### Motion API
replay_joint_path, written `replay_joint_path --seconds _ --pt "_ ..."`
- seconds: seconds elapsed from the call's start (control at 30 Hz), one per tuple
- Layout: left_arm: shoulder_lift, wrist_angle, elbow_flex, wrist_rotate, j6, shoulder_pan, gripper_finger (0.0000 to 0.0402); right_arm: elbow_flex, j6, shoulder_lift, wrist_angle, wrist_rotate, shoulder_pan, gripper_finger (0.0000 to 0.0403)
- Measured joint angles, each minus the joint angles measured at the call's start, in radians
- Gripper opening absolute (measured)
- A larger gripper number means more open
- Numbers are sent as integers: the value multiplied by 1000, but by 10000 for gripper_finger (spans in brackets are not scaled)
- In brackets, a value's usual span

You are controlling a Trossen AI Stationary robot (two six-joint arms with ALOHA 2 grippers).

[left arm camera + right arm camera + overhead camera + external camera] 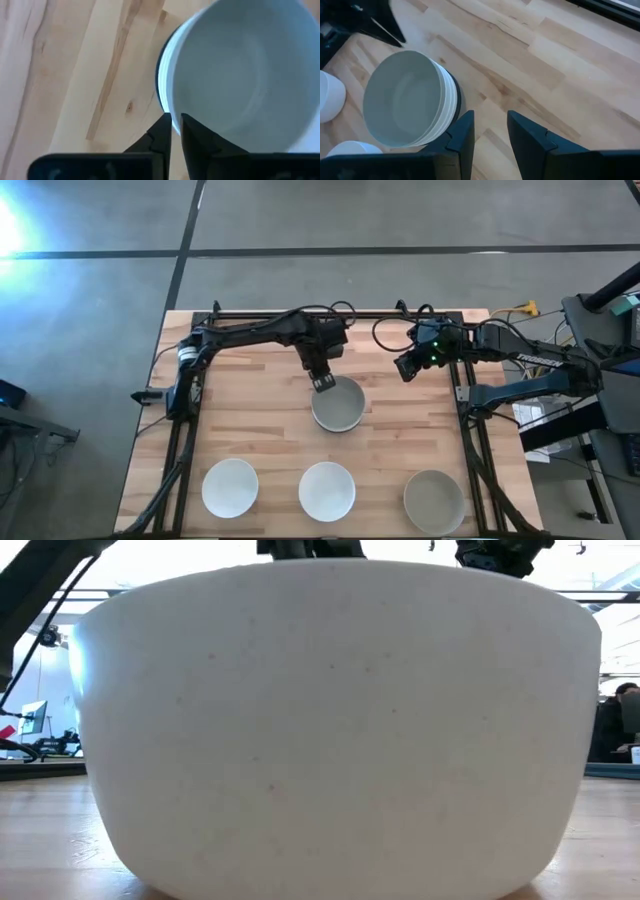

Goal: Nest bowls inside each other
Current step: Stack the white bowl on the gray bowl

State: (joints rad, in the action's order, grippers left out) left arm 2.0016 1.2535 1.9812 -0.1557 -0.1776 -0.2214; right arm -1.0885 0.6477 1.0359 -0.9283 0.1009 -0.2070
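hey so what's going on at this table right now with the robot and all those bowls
The robot is nesting bowls. The left gripper is above the rim of the stack of nested bowls in the middle of the wooden table; a dark bowl shows low in that stack. The right gripper hangs open off to the side, holding nothing. Three single bowls sit in a row along the near edge: a white one, another white one and a grey-beige one.
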Motion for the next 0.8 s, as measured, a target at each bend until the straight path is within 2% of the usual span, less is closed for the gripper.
replay_joint_path --seconds 0.2,0.3,0.53,0.63,0.8 --pt "-104 62 -35 8 1 6 24 0 7 0 0 -3 7 111" --pt "-205 85 -130 -5 13 25 24 0 7 0 0 -4 22 111" --pt "-539 81 -521 -201 2 113 24 8 2 0 1 2 37 112" --pt "-691 34 -694 -207 -106 173 25 11 -14 3 5 19 37 112" --pt "-918 -105 -961 -206 -392 276 25 14 -30 15 41 52 37 112"
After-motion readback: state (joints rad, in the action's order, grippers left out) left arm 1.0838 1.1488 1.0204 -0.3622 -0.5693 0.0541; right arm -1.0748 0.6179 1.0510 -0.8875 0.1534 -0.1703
